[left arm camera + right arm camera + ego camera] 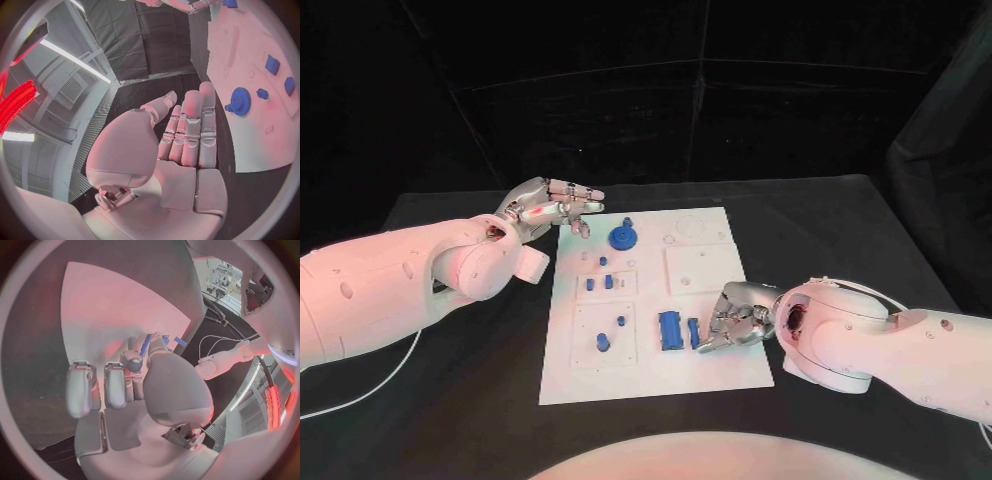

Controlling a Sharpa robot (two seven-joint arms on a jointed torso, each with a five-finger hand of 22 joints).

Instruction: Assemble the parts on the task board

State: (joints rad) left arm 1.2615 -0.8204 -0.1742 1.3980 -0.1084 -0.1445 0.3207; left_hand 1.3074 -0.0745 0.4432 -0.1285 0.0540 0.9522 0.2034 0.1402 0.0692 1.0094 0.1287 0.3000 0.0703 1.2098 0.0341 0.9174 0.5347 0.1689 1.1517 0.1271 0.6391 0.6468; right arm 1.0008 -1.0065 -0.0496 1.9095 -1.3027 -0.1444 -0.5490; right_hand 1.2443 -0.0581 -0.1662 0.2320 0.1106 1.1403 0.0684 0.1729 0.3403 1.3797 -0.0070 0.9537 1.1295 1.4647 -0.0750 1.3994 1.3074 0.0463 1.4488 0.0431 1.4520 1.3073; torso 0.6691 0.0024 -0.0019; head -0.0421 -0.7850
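Note:
The white task board [711, 225] lies in the middle of the black table. On its far part stands a blue gear [623, 237] [240, 101]. Small blue parts [602, 261] [272, 65] lie down the board's left side. Two long blue pieces [671, 330] lie side by side near the front. My left hand [557, 207] [187, 140] hovers by the board's far left corner, fingers straight, holding nothing. My right hand [737, 322] [134, 390] is at the board's right side, thumb and a curled finger at the right-hand long piece [692, 333] [145, 345]. Whether they grip it is unclear.
A white recessed plate sits on the board's right half, right beside my right hand. The black table [444, 220] runs bare round the board on all sides. A white cable [358, 395] trails near the table's front left.

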